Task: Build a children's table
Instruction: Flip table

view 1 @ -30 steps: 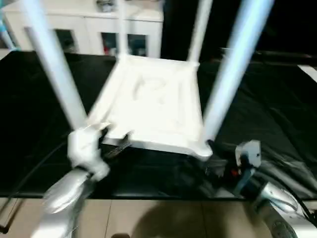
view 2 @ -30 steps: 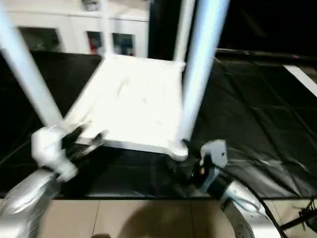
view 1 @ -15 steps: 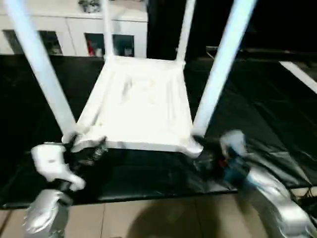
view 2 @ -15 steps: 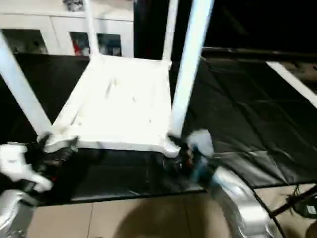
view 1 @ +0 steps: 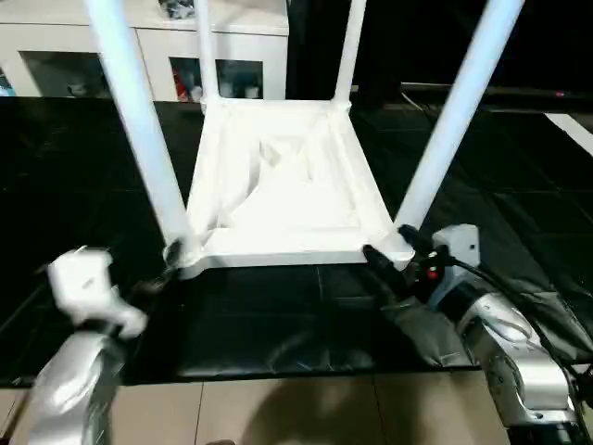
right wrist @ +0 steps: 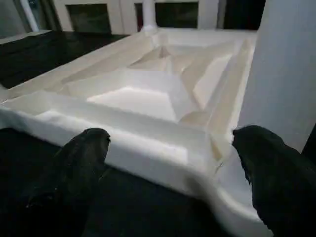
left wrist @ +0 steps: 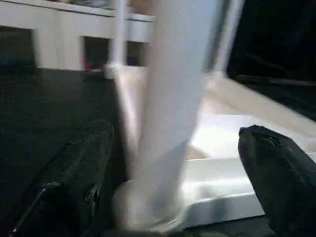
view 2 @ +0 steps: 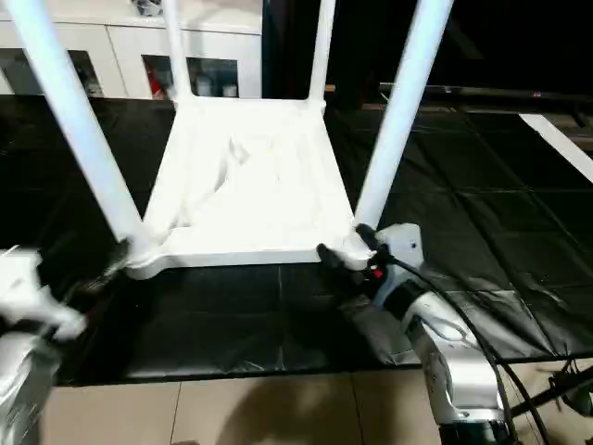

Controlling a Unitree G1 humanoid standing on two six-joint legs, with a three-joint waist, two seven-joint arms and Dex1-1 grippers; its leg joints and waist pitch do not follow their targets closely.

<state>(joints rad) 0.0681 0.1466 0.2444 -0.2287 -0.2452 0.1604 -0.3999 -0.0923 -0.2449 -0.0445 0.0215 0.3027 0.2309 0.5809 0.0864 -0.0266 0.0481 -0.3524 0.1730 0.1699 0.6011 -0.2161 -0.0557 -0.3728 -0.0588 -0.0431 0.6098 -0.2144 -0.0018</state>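
All four legs point(view 1: 134, 120) stand in the upside-down children's table point(view 1: 287, 185); my left gripper point(left wrist: 173, 163) and right gripper point(right wrist: 168, 163) fingers spread, released; flipping remains.

Looks like an indoor room set up as a test space: black sheeting point(view 1: 83, 176) spreads across the middle of the frame, beige floor tiles point(view 1: 278, 408) run along the bottom edge, and a white glass-door cabinet point(view 1: 232, 56) stands at upper left.
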